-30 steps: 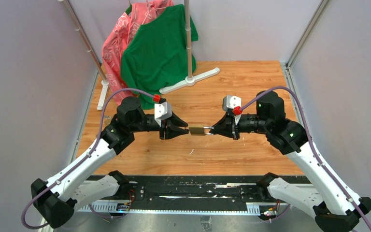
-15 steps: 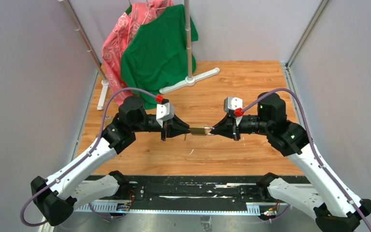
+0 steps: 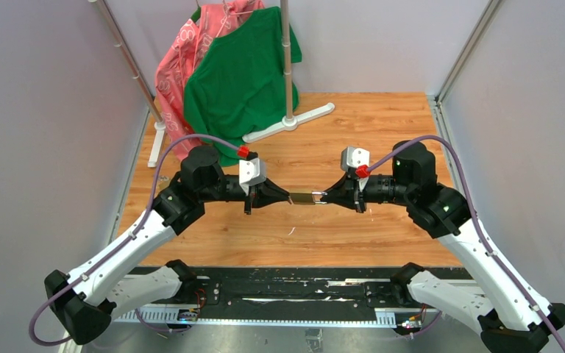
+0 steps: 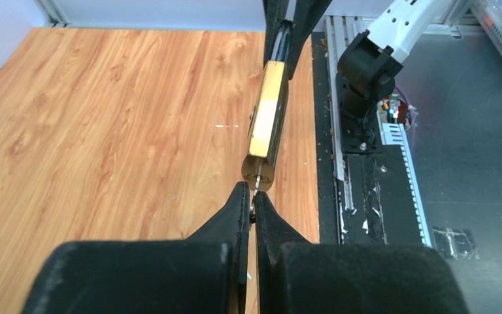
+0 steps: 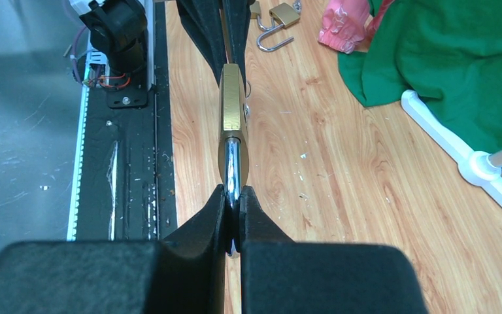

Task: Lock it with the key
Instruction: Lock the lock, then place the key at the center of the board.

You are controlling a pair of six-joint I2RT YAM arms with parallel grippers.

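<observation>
A brass padlock (image 3: 303, 198) hangs in the air between my two grippers, above the wooden table. My left gripper (image 3: 285, 196) is shut on the thin silvery key (image 4: 257, 185), whose blade sits in the keyhole at the padlock's (image 4: 266, 121) near end. My right gripper (image 3: 324, 197) is shut on the padlock's silver shackle (image 5: 233, 170), with the brass body (image 5: 231, 111) stretching away from it. Most of the key is hidden between the left fingertips (image 4: 238, 199).
A second brass padlock (image 5: 281, 16) with an open shackle lies on the wood at the far end of the right wrist view. A green shirt (image 3: 244, 73) and a pink cloth (image 3: 184, 51) hang on a white stand (image 3: 288, 121) at the back. A black rail (image 3: 279, 290) runs along the near edge.
The left wrist has rolled a little about the key's axis and the padlock has shifted slightly right. The left gripper has closed; the right grip is unchanged.
</observation>
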